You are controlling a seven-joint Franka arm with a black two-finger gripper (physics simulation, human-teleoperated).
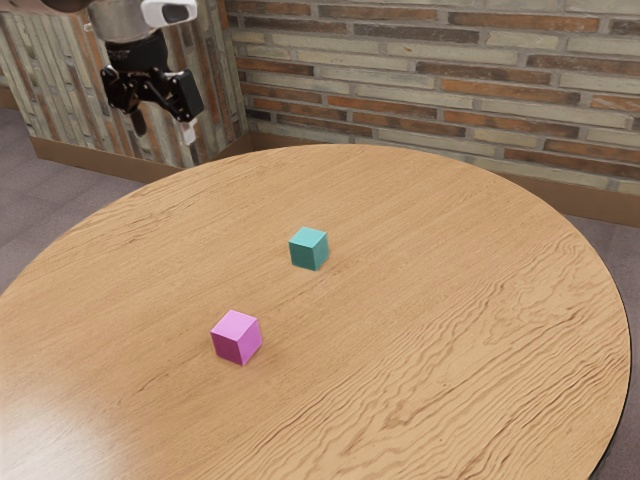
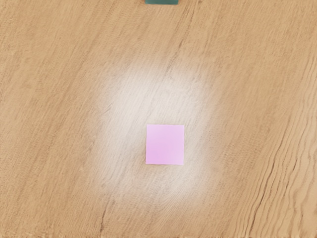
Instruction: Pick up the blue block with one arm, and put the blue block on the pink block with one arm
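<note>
The blue block (image 1: 309, 248), teal in colour, sits near the middle of the round wooden table (image 1: 450, 330). The pink block (image 1: 236, 336) rests nearer the front, toward the exterior view's left of the blue one, and the two are apart. High above the table at the exterior view's upper left hangs my gripper (image 1: 165, 125), open with nothing between its fingers. In the wrist view the pink block (image 2: 165, 144) lies straight below my hand, and a sliver of the blue block (image 2: 161, 2) shows beyond it.
A brick wall (image 1: 450, 70) runs behind the table, with a striped panel (image 1: 60, 80) at the exterior view's left. A bright glare patch lies on the wood around the pink block.
</note>
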